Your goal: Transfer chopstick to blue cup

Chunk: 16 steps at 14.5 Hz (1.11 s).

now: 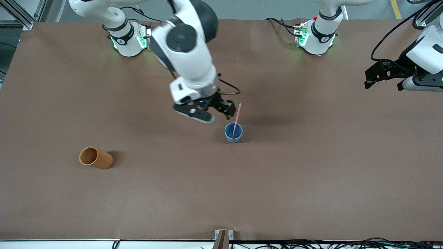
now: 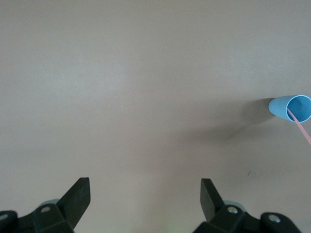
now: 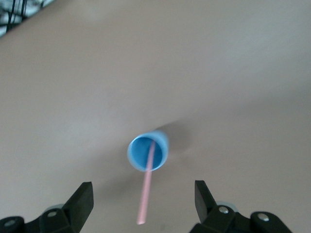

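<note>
The blue cup [image 1: 233, 133] stands upright mid-table. The pale pink chopstick [image 1: 237, 117] stands in it, leaning on the rim, its top half sticking out. My right gripper [image 1: 228, 110] is open and empty high above the cup. In the right wrist view the cup [image 3: 136, 151] and the stick [image 3: 146, 194] sit beyond the spread fingers of the right gripper [image 3: 143, 188], untouched. My left gripper [image 1: 383, 86] waits open and empty at the left arm's end of the table. The left wrist view shows its open gripper [image 2: 146, 187], the cup [image 2: 291, 108] and the stick [image 2: 301, 127] far off.
An orange-brown cylindrical cup [image 1: 95, 157] stands upright toward the right arm's end, nearer the front camera than the blue cup. The brown table [image 1: 311, 180] is bare around both cups. Cables run along the table's front edge.
</note>
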{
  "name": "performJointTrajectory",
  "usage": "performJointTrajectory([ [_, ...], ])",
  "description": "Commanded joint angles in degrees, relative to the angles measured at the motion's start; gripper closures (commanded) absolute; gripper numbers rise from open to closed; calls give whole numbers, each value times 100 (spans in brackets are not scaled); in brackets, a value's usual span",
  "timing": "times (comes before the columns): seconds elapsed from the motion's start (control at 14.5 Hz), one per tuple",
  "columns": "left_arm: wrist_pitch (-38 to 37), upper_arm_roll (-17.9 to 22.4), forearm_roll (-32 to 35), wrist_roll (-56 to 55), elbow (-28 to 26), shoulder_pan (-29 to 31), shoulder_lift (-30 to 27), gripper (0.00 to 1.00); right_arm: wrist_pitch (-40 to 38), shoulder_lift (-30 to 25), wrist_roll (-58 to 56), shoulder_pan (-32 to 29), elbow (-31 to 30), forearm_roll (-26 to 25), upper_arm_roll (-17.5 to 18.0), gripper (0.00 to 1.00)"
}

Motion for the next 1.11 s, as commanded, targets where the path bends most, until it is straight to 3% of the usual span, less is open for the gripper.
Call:
performJointTrajectory([
  [0.0,-57,1,-98,89,127,33,74,0,-566,-942,-604,-621,-581,-277,84,0],
  [0.48,-57,1,-107,63,136,33,100,0,-1595,-2797,-3222,-2370,-1794,-436,93,0],
  [0.83,-57,1,-98,115,136,42,100,0,-2281,-3291,-4383,-3285,-1848,-436,84,0],
  [1.04,-57,1,-98,115,136,42,100,0,-2265,-3309,-5069,-3760,-1900,-454,84,0],
])
